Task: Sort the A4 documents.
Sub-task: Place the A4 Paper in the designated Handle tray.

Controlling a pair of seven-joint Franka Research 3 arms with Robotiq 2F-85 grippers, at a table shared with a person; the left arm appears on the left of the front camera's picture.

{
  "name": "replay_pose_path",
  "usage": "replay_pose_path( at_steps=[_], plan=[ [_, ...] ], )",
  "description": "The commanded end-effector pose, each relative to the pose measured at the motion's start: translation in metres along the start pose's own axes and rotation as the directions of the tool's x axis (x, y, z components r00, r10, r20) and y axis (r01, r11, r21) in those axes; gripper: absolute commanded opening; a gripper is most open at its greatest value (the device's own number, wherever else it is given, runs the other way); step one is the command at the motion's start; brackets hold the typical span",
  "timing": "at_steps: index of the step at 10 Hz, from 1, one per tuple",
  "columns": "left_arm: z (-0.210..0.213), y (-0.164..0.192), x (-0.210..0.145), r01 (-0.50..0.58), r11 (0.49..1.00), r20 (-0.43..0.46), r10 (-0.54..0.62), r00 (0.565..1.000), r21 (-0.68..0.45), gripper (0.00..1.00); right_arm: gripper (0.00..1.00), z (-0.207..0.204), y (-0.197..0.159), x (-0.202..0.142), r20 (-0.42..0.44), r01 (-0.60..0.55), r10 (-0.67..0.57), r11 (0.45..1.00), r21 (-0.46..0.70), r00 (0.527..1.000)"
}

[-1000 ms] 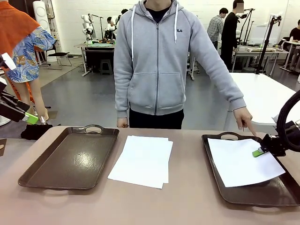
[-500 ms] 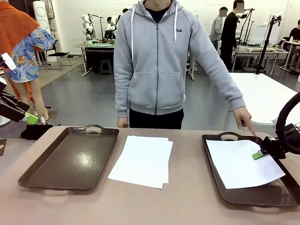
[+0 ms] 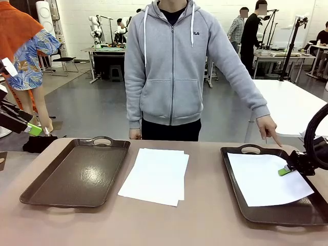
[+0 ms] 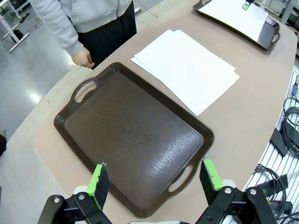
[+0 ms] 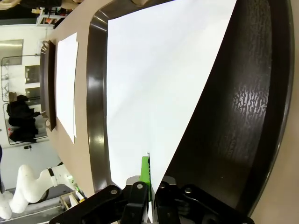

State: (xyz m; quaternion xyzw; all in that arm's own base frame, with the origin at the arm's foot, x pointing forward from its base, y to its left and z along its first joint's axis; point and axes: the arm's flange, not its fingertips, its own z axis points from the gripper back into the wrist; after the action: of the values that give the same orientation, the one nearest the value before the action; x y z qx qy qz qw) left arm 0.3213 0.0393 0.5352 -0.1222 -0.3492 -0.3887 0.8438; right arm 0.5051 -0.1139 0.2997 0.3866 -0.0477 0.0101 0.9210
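Note:
A stack of A4 documents [image 3: 156, 175] lies on the table between two brown trays, also visible in the left wrist view [image 4: 184, 67]. One white sheet [image 3: 264, 179] lies slanted in the right tray [image 3: 287, 216]. My right gripper [image 3: 285, 170] is shut on that sheet's right edge; in the right wrist view the sheet [image 5: 154, 84] runs into the closed gripper [image 5: 150, 179]. My left gripper [image 4: 154, 175] is open and holds nothing, high above the near end of the bare left tray [image 4: 131, 135]. It also appears at the far left in the front view [image 3: 32, 129].
A person in a grey hoodie stands at the far side. One hand [image 3: 269, 130] points a finger down at the right tray's far right corner. The other hand [image 3: 134, 134] hangs near the left tray's [image 3: 77, 171] far handle. Bare tabletop runs along the front edge.
My right gripper has barely moved, and the sheet lies about where it was in the right tray. The left arm and the stack have not moved.

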Motion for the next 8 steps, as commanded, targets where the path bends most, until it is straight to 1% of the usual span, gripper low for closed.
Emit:
replay_pose_path(
  at_steps=[1, 5, 8],
  plan=[
    [-0.001, 0.001, -0.001, -0.003, 1.000, 0.006, 0.003, 1.000, -0.008, 1.00, 0.01, -0.001, 0.002, -0.007, 0.013, 0.033, -0.033, 0.999, -0.012, 0.999],
    [-0.001, 0.001, -0.001, -0.003, 1.000, 0.006, 0.003, 1.000, -0.008, 1.00, 0.39, 0.003, 0.004, -0.004, 0.007, 0.030, -0.030, 0.999, -0.033, 1.000],
    [-0.001, 0.001, -0.001, -0.003, 1.000, 0.006, 0.003, 1.000, -0.008, 1.00, 0.69, 0.014, 0.004, -0.005, 0.005, 0.035, -0.034, 0.995, -0.090, 0.999]
  ],
)
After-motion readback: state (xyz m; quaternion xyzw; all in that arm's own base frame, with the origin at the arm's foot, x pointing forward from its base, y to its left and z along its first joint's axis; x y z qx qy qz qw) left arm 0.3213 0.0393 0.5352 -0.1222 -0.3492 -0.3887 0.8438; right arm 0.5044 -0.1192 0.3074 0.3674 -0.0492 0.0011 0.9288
